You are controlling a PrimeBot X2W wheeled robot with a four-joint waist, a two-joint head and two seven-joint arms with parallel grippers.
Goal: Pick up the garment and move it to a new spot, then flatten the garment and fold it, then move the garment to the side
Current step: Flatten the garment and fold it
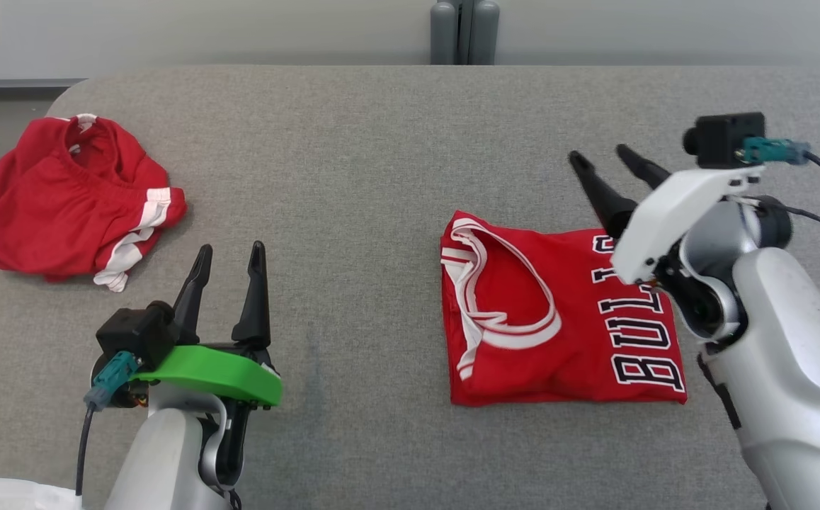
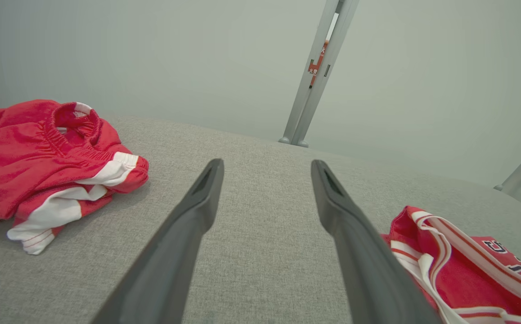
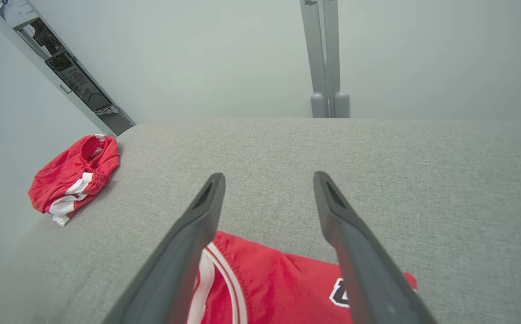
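Note:
The garment (image 1: pixel 566 319), a red jersey with white trim and black lettering, lies folded into a rectangle on the right half of the grey table (image 1: pixel 353 177). My right gripper (image 1: pixel 598 153) hovers open over the jersey's far right edge, with nothing between its fingers. In the right wrist view the right gripper (image 3: pixel 269 175) points past the garment (image 3: pixel 278 283) at bare table. My left gripper (image 1: pixel 231 248) stands open at the lower left, apart from the jersey. In the left wrist view the left gripper (image 2: pixel 267 163) is empty, and the garment (image 2: pixel 467 270) shows at the lower right.
Crumpled red shorts (image 1: pixel 63 205) with white stripes lie at the table's far left corner, also seen as the shorts (image 2: pixel 40 153) and the shorts (image 3: pixel 74 180). A grey post (image 1: pixel 463 32) stands behind the table's far edge. Bare cloth separates the two items.

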